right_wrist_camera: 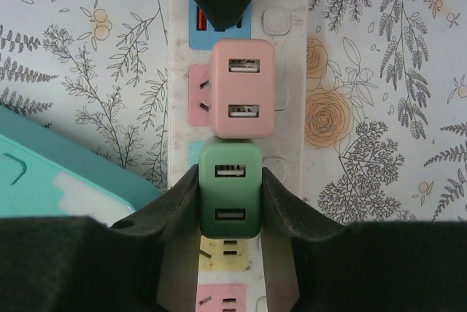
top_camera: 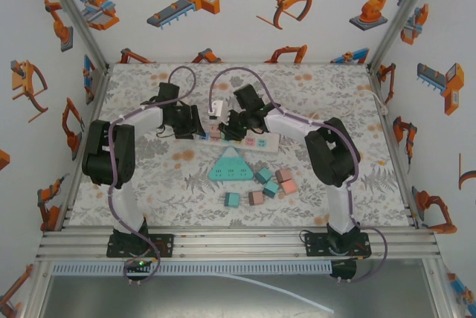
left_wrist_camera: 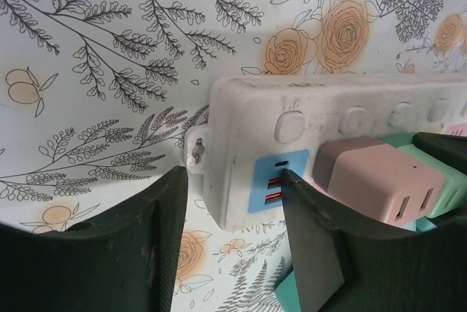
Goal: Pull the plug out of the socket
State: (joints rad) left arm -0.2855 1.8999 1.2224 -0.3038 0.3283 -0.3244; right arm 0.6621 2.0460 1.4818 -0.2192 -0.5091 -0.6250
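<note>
My two arms, white links with black joints, purple cables looping from each base to the wrist, black bolted base plates, matte black gripper fingers [right_wrist_camera: 292, 217]

Power strip [right_wrist_camera: 286, 71] end behind jaws

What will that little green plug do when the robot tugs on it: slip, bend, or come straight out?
The green plug looks like a stiff, smooth plastic block, so it probably won't bend but might slip. The right gripper clamps its flat sides squarely, which should help. The power strip may lift; the left gripper isn't pinching its end.
</note>
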